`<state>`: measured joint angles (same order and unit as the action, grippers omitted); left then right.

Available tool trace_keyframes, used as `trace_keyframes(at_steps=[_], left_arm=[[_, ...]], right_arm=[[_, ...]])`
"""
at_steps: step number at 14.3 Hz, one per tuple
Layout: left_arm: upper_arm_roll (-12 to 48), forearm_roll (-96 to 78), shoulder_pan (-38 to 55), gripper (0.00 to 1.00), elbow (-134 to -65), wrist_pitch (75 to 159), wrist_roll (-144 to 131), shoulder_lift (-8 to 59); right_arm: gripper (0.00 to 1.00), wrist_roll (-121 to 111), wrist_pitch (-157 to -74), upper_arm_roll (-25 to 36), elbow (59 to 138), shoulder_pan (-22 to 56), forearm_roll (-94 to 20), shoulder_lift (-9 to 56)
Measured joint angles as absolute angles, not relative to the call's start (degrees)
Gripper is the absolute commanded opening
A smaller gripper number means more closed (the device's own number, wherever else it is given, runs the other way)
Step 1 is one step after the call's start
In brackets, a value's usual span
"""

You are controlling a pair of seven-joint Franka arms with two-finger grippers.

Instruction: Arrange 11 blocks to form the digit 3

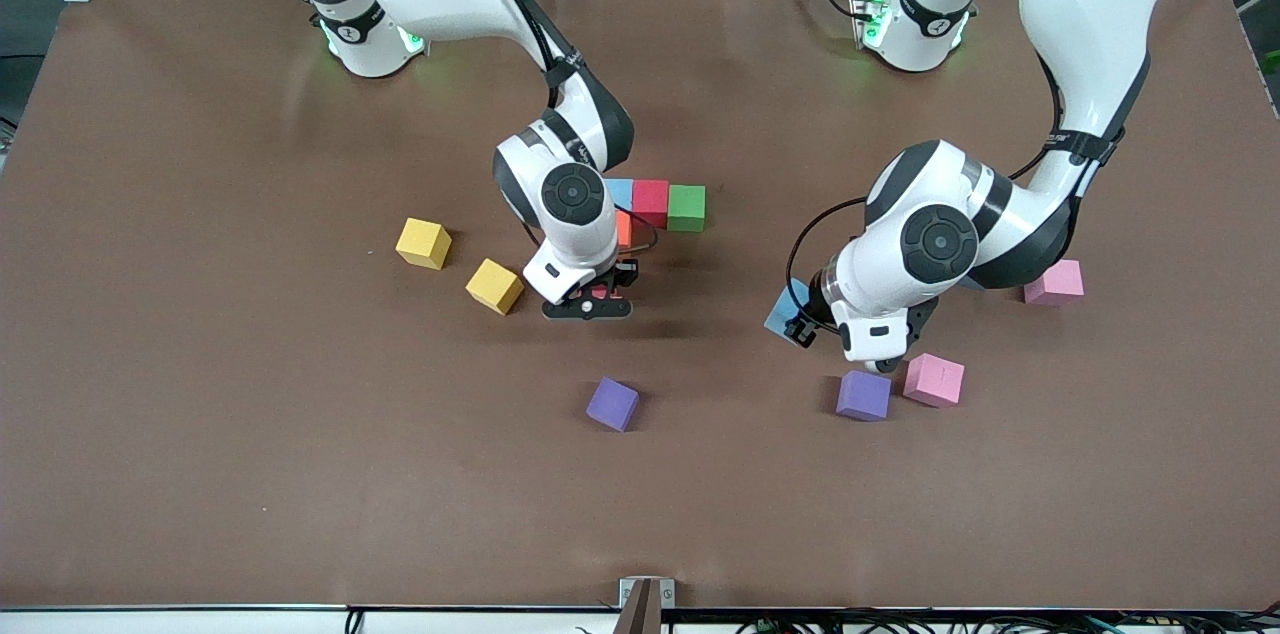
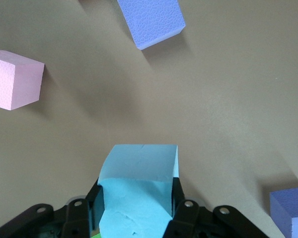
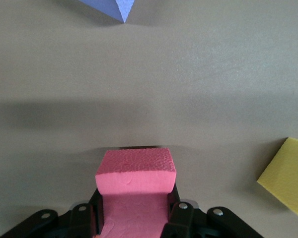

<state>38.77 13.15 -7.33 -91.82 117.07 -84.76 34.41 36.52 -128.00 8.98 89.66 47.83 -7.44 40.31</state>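
Note:
A row of light blue (image 1: 620, 191), red (image 1: 650, 202) and green (image 1: 686, 207) blocks lies mid-table, with an orange block (image 1: 624, 230) touching the light blue one on the side nearer the camera. My right gripper (image 1: 597, 296) (image 3: 135, 198) is shut on a deep pink block (image 3: 135, 173), over the table beside the orange block. My left gripper (image 1: 800, 326) (image 2: 136, 191) is shut on a light blue block (image 2: 139, 178) (image 1: 783, 312), over the table near a purple block (image 1: 864, 395) and a pink block (image 1: 934, 380).
Two yellow blocks (image 1: 423, 243) (image 1: 494, 286) lie toward the right arm's end. A lone purple block (image 1: 612, 403) sits nearer the camera than my right gripper. Another pink block (image 1: 1054, 282) lies under the left arm's elbow.

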Motion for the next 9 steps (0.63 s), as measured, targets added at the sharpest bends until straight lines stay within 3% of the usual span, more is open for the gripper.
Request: trace_keyframes(at_steps=[9], left_arm=[[38.8, 13.2, -7.3, 0.18, -91.7, 117.1, -84.8, 34.4]], right_arm=[[0.0, 40.6, -132.4, 9.2, 93.2, 50.1, -7.3, 39.8]])
